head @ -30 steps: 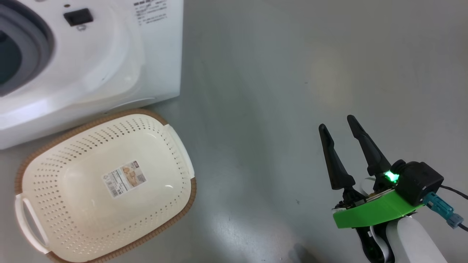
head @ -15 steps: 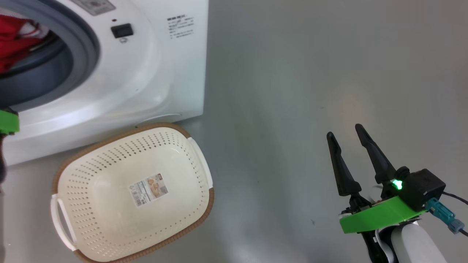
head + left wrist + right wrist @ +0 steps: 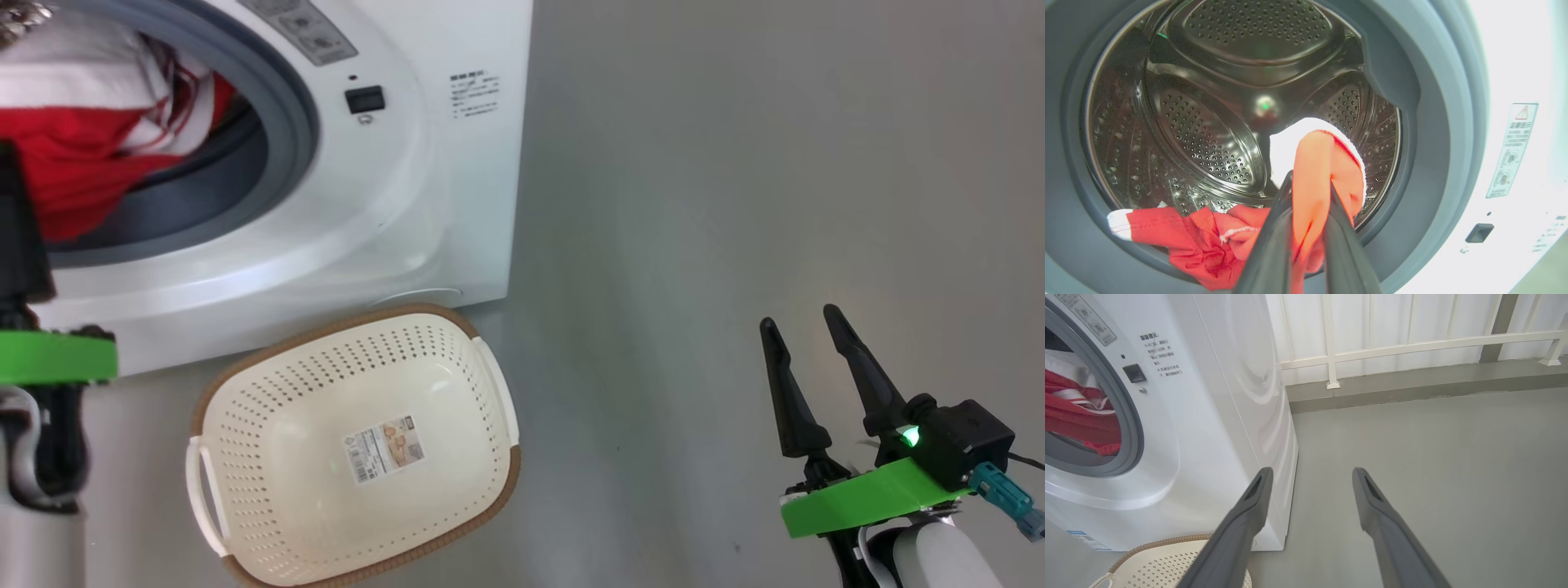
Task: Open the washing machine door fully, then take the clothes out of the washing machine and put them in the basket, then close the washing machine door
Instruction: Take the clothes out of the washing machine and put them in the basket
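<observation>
The white washing machine stands with its drum exposed inside the grey gasket; its door is out of view. Red clothes with white trim spill over the lower gasket and also show in the opening. My left gripper is shut on a fold of red and white fabric, lifted in front of the drum. Its dark finger shows at the left edge of the head view. The cream basket lies empty on the floor in front of the machine. My right gripper hangs open over bare floor, well right of the basket.
Grey floor stretches right of the machine. A white railing and a low kerb run behind it. The basket's rim sits just below my right gripper's left finger in the right wrist view.
The head camera has swung, shifting the machine and basket rightward and bringing the drum opening, the red clothes and my left gripper into view. The right gripper stays open.
</observation>
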{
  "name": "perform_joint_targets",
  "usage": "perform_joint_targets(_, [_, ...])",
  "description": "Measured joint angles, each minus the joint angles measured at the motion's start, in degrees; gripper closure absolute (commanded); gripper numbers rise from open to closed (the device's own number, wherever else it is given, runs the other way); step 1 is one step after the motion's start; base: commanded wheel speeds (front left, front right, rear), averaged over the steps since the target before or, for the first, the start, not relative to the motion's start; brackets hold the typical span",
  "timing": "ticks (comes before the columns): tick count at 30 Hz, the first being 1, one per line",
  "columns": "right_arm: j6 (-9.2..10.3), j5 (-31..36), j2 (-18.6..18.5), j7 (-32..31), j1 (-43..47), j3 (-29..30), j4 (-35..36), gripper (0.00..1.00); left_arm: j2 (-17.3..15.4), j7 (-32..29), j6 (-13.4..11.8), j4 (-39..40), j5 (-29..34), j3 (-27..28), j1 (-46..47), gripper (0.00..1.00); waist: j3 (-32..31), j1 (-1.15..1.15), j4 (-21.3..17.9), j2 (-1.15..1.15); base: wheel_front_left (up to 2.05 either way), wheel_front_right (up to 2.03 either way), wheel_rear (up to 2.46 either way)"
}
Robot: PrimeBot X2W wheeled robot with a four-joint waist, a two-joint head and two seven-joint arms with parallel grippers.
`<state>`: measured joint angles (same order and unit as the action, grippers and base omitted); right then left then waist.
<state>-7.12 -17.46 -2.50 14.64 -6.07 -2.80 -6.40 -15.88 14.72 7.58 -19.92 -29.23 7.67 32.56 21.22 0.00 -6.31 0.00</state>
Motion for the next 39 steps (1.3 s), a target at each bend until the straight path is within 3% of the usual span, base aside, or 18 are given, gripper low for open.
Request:
perform_joint_targets(13, [0.0,0.01,0.01,0.0,0.94,1.65,-0.35,0.0,4.16,-0.01,0.0,11.81,3.47,-0.29,-9.71,1.0,-3.12,0.0,3.19,0.0,0.0,0.0,0.0])
perform_joint_targets(27, [0.0,0.01,0.01,0.0,1.33,1.94,-0.6,0.0,7.57,-0.01,0.0,22.53,3.56,1.1,-15.5,1.0,-4.18,0.0,3.46,0.0,0.0,0.0,0.0])
perform_joint_targets(33, [0.0,-0.05,0.01,0.0,1.44,1.91,-0.56,0.0,7.98,0.0,0.0,22.35,4.25,-0.87,-17.59,1.0,-3.91,0.0,3.36,0.0,0.0,0.0,0.0])
perform_joint_targets(39, [0.0,-0.22,0.01,0.0,1.4,1.59,-0.38,0.0,8.5,-0.01,0.0,15.48,4.15,-2.6,-18.53,1.0,-2.38,0.0,3.1,0.0,0.0,0.0,0.0])
